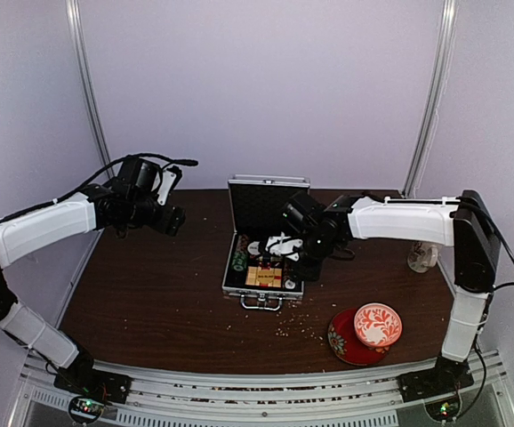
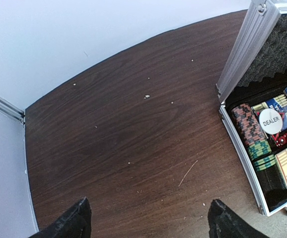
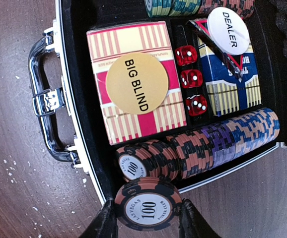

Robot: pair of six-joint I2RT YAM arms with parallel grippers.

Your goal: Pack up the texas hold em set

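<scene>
The dark wooden table (image 1: 150, 294) carries the silver aluminium briefcase (image 1: 261, 209) at its middle, lid upright at the far side and handle at the near edge. The left arm hangs above bare wood at the far left, well apart from the case. The left gripper (image 2: 151, 220) has its jaws spread wide, with only tabletop and scattered crumbs between the two black fingertips (image 2: 76, 220).

The right arm reaches in from the right and tips down over the open case. From above, the right gripper (image 1: 285, 249) hides whatever it carries. The right wrist view settles it: the right gripper (image 3: 148, 218) is closed a chip's width on a 100 chip (image 3: 148, 202), salmon with black edge marks, a finger against each side. The chip sits at the near right corner of the case, just beside the near end of the right chip row (image 3: 218, 141).

Only the wrist cameras show the contents clearly:
- a red-tan card box (image 3: 133, 106) at the near end, with a BIG BLIND button (image 3: 137, 83) lying on it
- a blue card box (image 3: 233, 79) farther in, with a white DEALER button (image 3: 228, 29) on top
- three red dice (image 3: 192, 78) in the slot between the boxes
- the left chip row (image 2: 252, 131), red-black then green, and the lid's ridged foam, in the left wrist view

Only the top view takes in the red-and-white bowl (image 1: 377, 325) on its red saucer (image 1: 346, 342), near and to the right of the case.
</scene>
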